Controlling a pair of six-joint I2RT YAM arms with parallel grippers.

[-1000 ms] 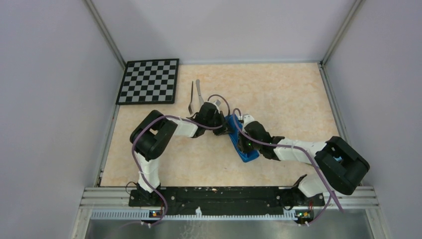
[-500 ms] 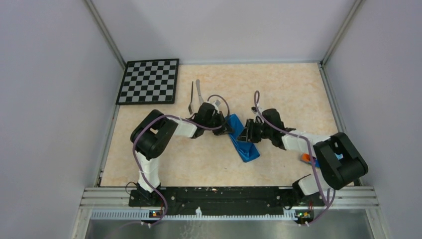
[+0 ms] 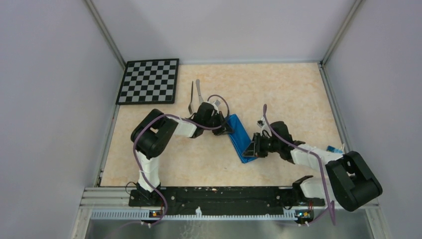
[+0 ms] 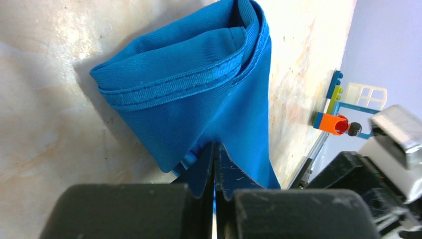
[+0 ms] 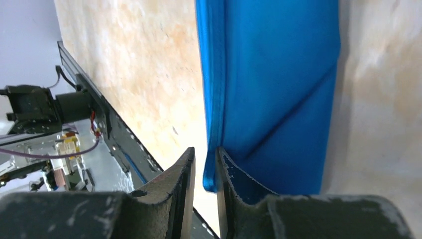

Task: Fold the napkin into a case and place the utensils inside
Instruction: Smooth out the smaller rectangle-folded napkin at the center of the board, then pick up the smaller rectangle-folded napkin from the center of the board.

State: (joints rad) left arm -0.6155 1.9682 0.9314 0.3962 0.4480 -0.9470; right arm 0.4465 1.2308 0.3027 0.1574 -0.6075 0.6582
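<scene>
Pale grey walls close in a beige marbled tabletop [image 3: 288, 89], with a black-and-white checkerboard [image 3: 149, 81] lying in the far left corner. Just right of it, the dark fork [image 3: 192, 94] and the pale grey knife [image 3: 198, 89] rest close together on the bare surface, outside the cloth. The blue case [image 3: 240, 135] lies near the middle of the table as a narrow folded strip, running diagonally from far left to near right. The left gripper [image 3: 226, 128] is clenched on its far end; the wrist view shows the fingers pressed together with cloth pinched between them and the layered hem fanning out beyond. The right gripper [image 3: 251, 149] sits at the near end, its fingers almost together with the strip's long folded edge caught in the slim gap.
</scene>
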